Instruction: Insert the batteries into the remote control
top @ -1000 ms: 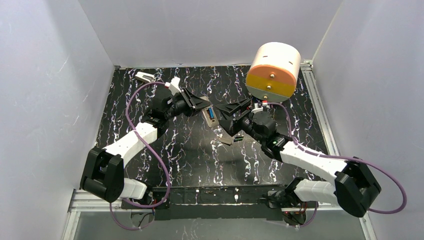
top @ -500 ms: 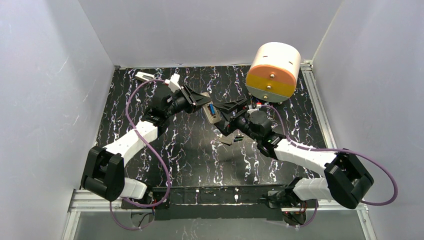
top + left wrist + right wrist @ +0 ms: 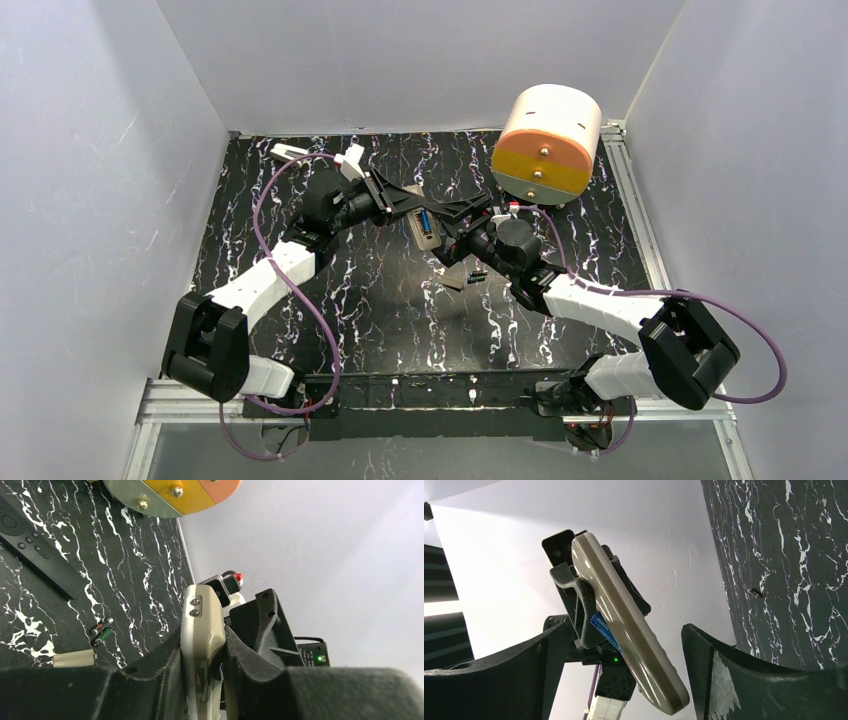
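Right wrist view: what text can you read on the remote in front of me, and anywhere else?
"HUATA": white letters on the blue battery in the white remote; the rest is hidden.
Black remote: button marks too small to read.
No other text visible.

a cream, orange and yellow drum (image 3: 548, 140) sits at the far right of the black marbled tabletop (image 3: 380, 310); a small white-grey block (image 3: 289, 153) lies far left.
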### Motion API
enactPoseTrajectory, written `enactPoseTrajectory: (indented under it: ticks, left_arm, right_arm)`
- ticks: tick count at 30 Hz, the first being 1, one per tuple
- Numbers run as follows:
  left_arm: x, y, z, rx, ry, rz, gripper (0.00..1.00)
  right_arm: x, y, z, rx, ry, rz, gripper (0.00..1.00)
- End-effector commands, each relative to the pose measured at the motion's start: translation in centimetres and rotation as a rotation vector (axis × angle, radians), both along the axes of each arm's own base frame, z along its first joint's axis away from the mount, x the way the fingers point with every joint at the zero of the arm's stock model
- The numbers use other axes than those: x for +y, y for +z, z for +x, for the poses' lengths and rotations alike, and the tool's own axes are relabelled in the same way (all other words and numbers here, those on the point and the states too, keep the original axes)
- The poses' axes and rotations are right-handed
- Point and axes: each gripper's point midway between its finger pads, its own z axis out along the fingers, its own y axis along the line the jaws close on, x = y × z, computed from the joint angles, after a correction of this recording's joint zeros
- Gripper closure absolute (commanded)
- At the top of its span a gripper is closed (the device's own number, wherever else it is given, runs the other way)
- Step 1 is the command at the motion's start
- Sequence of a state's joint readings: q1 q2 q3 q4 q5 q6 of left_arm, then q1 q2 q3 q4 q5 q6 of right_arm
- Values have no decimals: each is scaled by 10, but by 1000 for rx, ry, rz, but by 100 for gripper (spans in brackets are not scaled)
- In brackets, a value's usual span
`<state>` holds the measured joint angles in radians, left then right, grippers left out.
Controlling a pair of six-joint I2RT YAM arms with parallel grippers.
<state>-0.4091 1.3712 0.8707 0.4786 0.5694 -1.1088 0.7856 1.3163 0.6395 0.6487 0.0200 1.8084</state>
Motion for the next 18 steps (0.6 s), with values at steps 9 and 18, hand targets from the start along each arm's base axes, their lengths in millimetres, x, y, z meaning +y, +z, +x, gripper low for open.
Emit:
enactPoseTrajectory:
  ticks: [9, 18]
  left_arm:
    - [-6, 25, -5, -109, -60, -33, 100]
    - [-8, 25, -6, -116, -72, -38, 100]
  right_arm:
    - [10, 31, 2, -54, 42, 76, 20]
    - [10, 22, 1, -31, 55, 76, 23]
